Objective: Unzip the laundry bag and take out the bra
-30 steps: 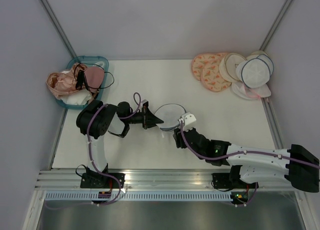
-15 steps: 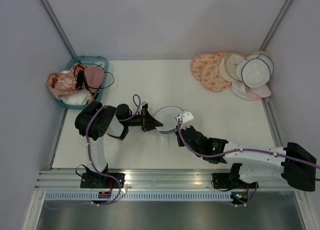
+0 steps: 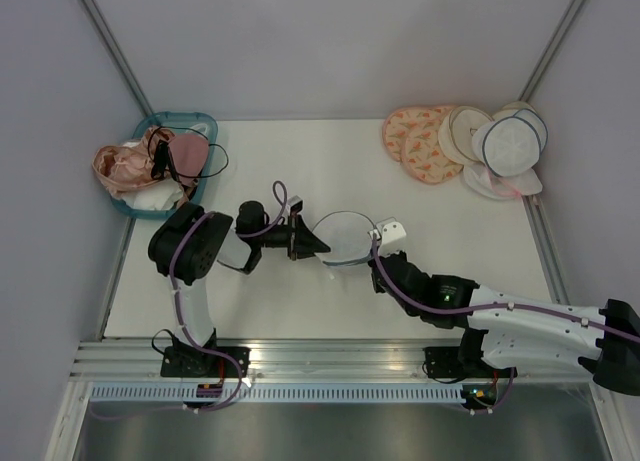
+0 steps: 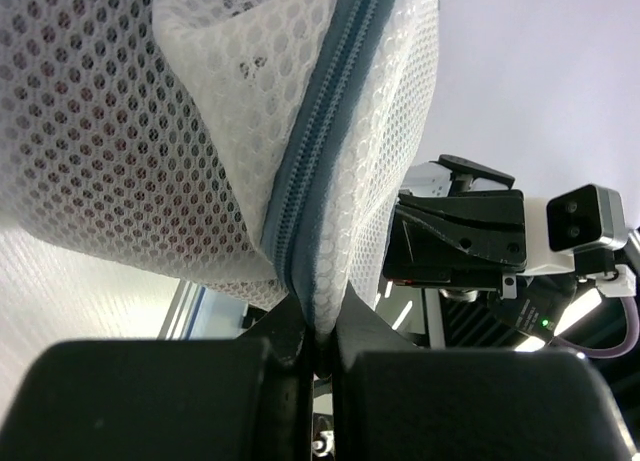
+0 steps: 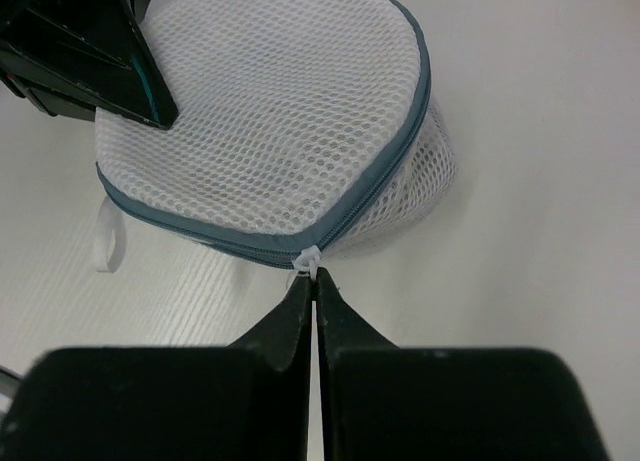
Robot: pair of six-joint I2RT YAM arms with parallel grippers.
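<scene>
The laundry bag (image 3: 345, 236), white mesh with dark blue-grey zipper trim, sits mid-table between both arms. My left gripper (image 3: 318, 245) is shut on the bag's left edge, and the mesh and zipper seam (image 4: 330, 131) are pinched between its fingers (image 4: 318, 331). My right gripper (image 3: 374, 247) is at the bag's right side. In the right wrist view its tips (image 5: 313, 279) are shut on the small white zipper pull (image 5: 308, 259) at the near rim of the bag (image 5: 270, 131). The zipper looks closed. The bra is hidden.
A teal basket (image 3: 205, 121) with pink and dark garments stands at the back left. A pile of peach patterned and cream round bags (image 3: 460, 146) lies at the back right. Grey walls bound the table on three sides.
The right gripper has shut on the zipper pull and shifted right along the bag's rim. The bag and the left gripper have moved slightly right with it.
</scene>
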